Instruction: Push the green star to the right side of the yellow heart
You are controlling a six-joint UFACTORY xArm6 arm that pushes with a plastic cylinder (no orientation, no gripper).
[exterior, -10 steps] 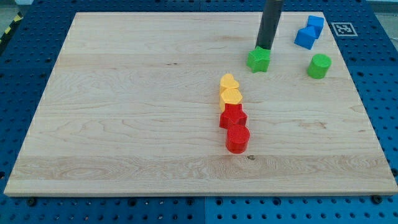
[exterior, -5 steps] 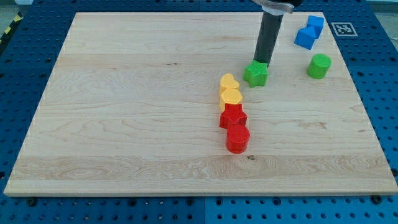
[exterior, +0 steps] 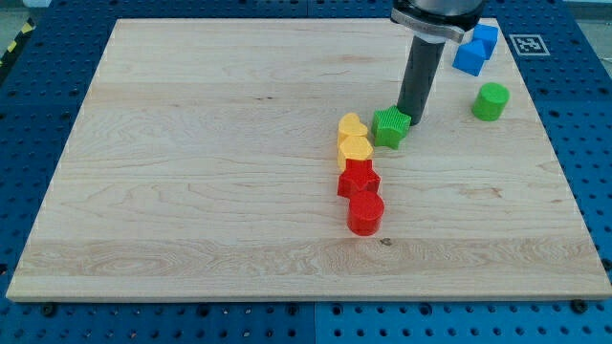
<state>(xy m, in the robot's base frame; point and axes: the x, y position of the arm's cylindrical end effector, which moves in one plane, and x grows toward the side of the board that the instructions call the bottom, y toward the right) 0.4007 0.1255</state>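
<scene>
The green star [exterior: 389, 127] sits just right of the yellow heart [exterior: 352, 125], almost touching it, near the board's middle. My tip [exterior: 411, 118] is at the star's upper right edge, touching it. Below the heart in a column stand a second yellow block [exterior: 356, 148], a red star [exterior: 359, 179] and a red cylinder [exterior: 365, 212].
A green cylinder [exterior: 491, 100] stands at the right. Two blue blocks [exterior: 469, 57] [exterior: 485, 38] sit at the top right, near the board's edge. The wooden board [exterior: 191, 172] lies on a blue pegboard.
My tip has moved down, pushing the green star down-left from the upper right until it rests beside the yellow heart.
</scene>
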